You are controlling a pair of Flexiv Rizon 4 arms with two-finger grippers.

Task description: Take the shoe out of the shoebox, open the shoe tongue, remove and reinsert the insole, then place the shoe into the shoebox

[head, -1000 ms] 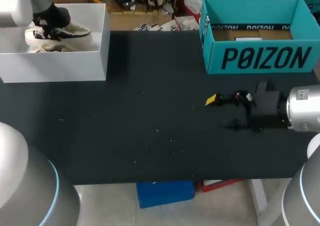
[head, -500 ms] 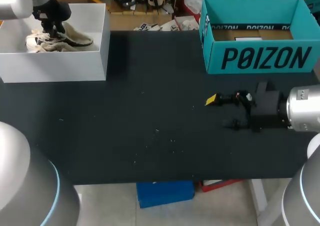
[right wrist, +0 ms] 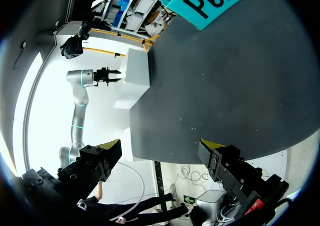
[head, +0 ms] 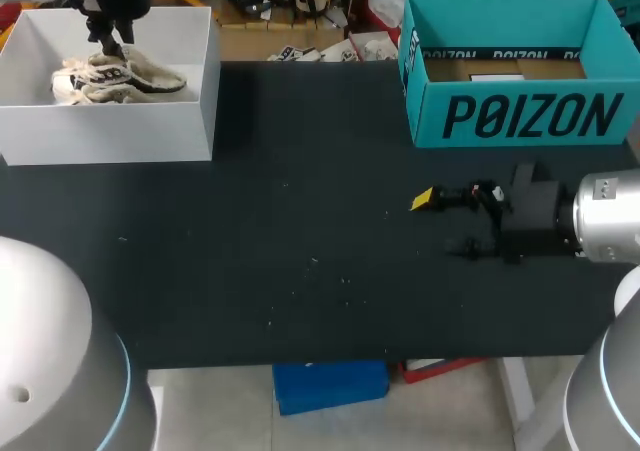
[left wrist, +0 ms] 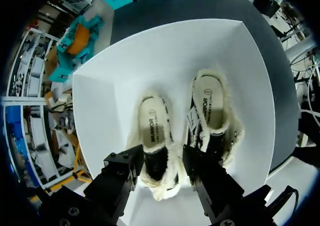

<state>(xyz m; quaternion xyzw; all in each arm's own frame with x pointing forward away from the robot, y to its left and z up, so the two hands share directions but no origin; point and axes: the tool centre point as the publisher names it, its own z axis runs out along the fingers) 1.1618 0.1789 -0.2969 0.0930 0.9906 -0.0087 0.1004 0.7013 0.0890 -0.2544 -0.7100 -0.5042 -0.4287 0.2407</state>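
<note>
Item: shoes, two, cream, fleece-lined and fleece-edged, with dark uppers and laces and pale printed insoles showing. They lie side by side on the floor of the white shoebox, soles down. Their long axes are parallel and run along the box's length. As far as I can tell, the toes point to the box's outer end and the open heels toward the middle of the counter.

Container: white shoebox, rectangular, lidless, with smooth plain walls. It stands at the counter's far left corner.

My left pincer: released, dark fingers spread, hanging over the laced end of one shoe, which shows between the fingers below them.

Surface: counter, matte black, flat, flecked with small pale specks.

Other container: teal carton, open-topped, with dark lettering on its front wall. It stands at the far right corner, well apart from the white shoebox.

My right pincer: released, yellow tips wide apart, nothing between them. It hangs over bare counter, near the teal carton's front.
</note>
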